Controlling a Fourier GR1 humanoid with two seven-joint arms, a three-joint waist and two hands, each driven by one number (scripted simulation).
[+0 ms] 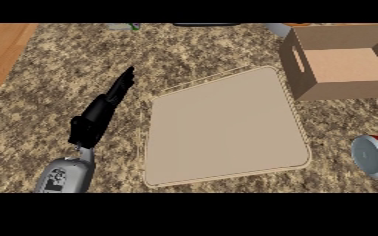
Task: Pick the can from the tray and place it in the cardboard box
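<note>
The beige tray (221, 130) lies in the middle of the counter with nothing on it. The open cardboard box (336, 65) stands at the upper right, just beyond the tray's far right corner, and its inside looks bare. A grey round object with a red patch (366, 155), which looks like the can, shows at the right edge, off the tray; part of it is cut off by the frame. My left hand (103, 111) rests left of the tray, open, with its fingers straight and pointing away from me. It holds nothing. My right hand does not show.
The counter's speckled stone top (74, 65) spreads around the tray. A wooden strip (11, 42) runs along the upper left corner. Small objects (125, 26) and a dark shape (207, 24) sit at the far edge.
</note>
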